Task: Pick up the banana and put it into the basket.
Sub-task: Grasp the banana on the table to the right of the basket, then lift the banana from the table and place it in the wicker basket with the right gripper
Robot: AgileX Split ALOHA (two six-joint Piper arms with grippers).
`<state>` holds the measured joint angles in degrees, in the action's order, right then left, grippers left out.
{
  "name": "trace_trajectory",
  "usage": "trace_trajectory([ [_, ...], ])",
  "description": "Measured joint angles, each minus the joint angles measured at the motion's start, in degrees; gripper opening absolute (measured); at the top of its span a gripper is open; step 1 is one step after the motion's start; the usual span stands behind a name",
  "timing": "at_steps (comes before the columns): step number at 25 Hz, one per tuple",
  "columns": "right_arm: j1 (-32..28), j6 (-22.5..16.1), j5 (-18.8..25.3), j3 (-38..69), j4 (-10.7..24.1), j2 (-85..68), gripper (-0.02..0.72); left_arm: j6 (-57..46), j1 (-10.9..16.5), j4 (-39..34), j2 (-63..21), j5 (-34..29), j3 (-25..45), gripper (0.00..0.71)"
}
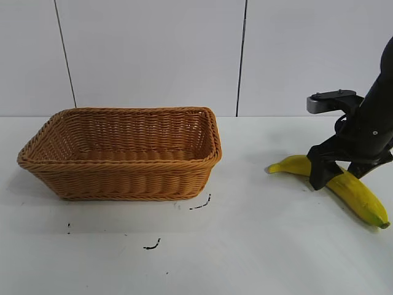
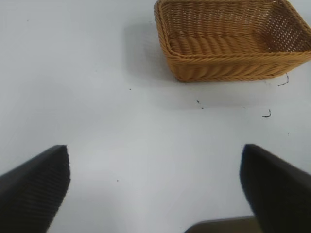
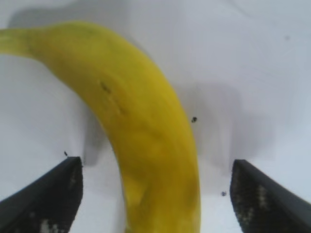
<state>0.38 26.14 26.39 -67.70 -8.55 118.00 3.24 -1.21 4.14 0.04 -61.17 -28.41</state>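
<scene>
While the banana (image 1: 344, 184) lies flat on the white tabletop (image 1: 258, 246) at the right of the scene, nothing of the lift has begun. Its stem end points left toward the basket and its dark tip points to the near right. Straddling its middle is the right tool (image 1: 341, 175), pointing steeply down, one finger on the near-left side of the fruit and the other on the far-right side. From the right wrist view the banana (image 3: 146, 136) runs between the two fingers (image 3: 48, 199), with bare tabletop showing on each side of it, and the tool stands partly open around the fruit; whether the pads touch the peel and have hold of it cannot be told.

Well apart to the left sits the basket (image 1: 123, 153), upright and with nothing in it. A few small dark marks dot the tabletop just in front of it. The left tool (image 2: 155, 194) hovers over bare tabletop with its fingers spread wide and nothing between them, the basket (image 2: 233, 43) lying some way ahead of it; that arm looks parked.

By my reading, the approach is done. Left to do: lifting the banana, carrying it leftward over the rim, and releasing it inside.
</scene>
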Motion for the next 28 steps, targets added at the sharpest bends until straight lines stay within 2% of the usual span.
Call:
trace_trajectory([
  [5, 0.00, 1.34, 3.09, 0.00, 0.71, -1.54, 0.303, 0.00, 0.00, 0.00, 0.00, 0.00, 0.00, 0.690],
  [11, 0.00, -3.14, 6.61, -0.19, 0.73, -10.70, 0.303, 0.00, 0.00, 0.00, 0.00, 0.00, 0.00, 0.690],
  [14, 0.00, -3.73, 10.90, -0.93, 0.98, -14.60, 0.303, 0.00, 0.00, 0.00, 0.00, 0.00, 0.00, 0.690],
  [18, 0.10, -4.02, 20.42, -7.35, 1.34, -16.07, 0.303, 0.00, 0.00, 0.00, 0.00, 0.00, 0.00, 0.690],
  [22, 1.24, -6.12, 28.42, -15.00, 1.68, -16.20, 0.303, 0.00, 0.00, 0.00, 0.00, 0.00, 0.00, 0.690],
  [25, 4.12, -6.50, 30.74, -19.30, 3.12, -16.20, 0.303, 0.00, 0.00, 0.00, 0.00, 0.00, 0.00, 0.690],
  [28, 7.70, -6.50, 30.98, -22.34, 6.28, -16.08, 0.303, 0.00, 0.00, 0.00, 0.00, 0.00, 0.00, 0.690],
])
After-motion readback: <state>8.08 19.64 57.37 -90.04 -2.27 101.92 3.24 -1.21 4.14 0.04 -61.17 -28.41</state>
